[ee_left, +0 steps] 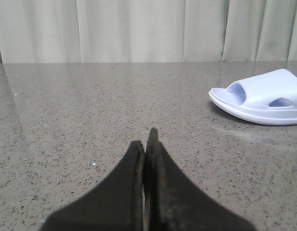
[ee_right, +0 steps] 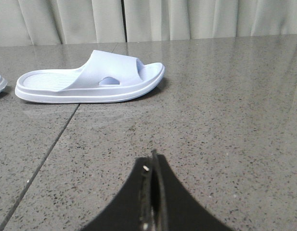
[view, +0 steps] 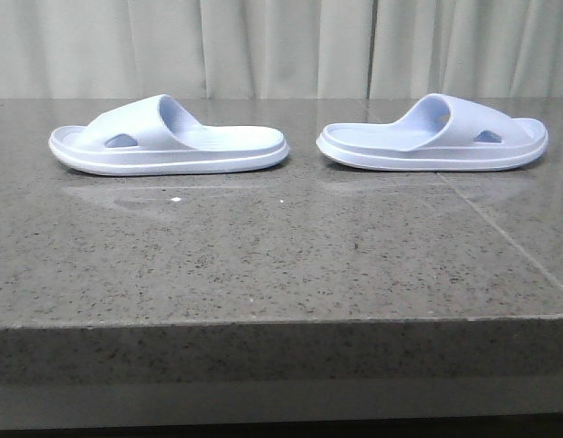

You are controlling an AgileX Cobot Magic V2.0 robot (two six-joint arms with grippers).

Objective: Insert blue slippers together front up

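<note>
**Operator:** Report the work surface.

**Arm:** A grey speckled stone table (view: pixel 281 265) with a pale pleated curtain (view: pixel 281 46) hanging behind it. A seam line crosses the slab on my right side.

**Operator:** Locate the blue slippers.

**Arm:** Both lie sole-down toward the far edge, well apart from my fingers. The left slipper (view: pixel 169 139) has its long axis running side to side across the table; its strap and toe point left, its heel right. The right slipper (view: pixel 433 134) lies on the same axis, mirrored: toe right, heel left. The two heels face each other near the table's centre, close together but not touching. Each strap shows an oval side hole toward the front camera.

**Operator:** State of your fingers?

**Arm:** My left gripper (ee_left: pixel 147 139) is clenched, pads pressed together with nothing between them, low over bare stone. My left wrist camera sees only the toe end of the left slipper (ee_left: pixel 264 98). My right gripper (ee_right: pixel 154 161) is likewise clenched and empty, with the right slipper (ee_right: pixel 90 79) ahead of it in full side view.
</note>
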